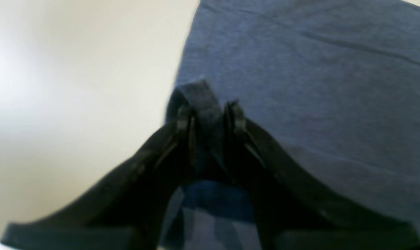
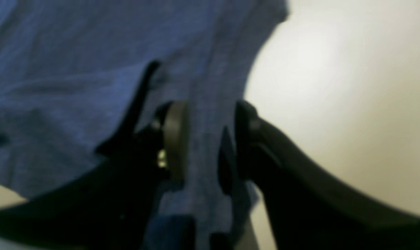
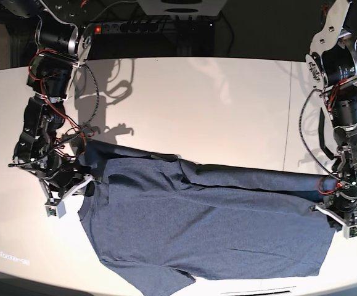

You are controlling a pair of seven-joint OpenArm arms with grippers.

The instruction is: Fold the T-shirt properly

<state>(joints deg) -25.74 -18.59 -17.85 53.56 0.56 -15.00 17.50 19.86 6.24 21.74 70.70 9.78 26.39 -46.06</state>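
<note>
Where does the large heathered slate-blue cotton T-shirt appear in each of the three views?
Left wrist: T-shirt fills the upper right; an edge fold sits between the jaws.
Right wrist: it fills the upper left and hangs between the jaws.
Base: it spreads across the table's near half.
Shared landmark: white table.

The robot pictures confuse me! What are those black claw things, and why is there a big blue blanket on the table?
That is not a blanket, it is a blue-grey T-shirt lying on a white table. The wide picture looks down from above at a robot with two arms. The other two pictures come from little cameras on its wrists, so you see each claw up close. The left tool pinches an edge of the shirt. The right tool has shirt cloth between its two fingers as well. In the wide picture the left tool is on the right side and the right tool on the left. The robot is meant to fold the shirt.
</note>
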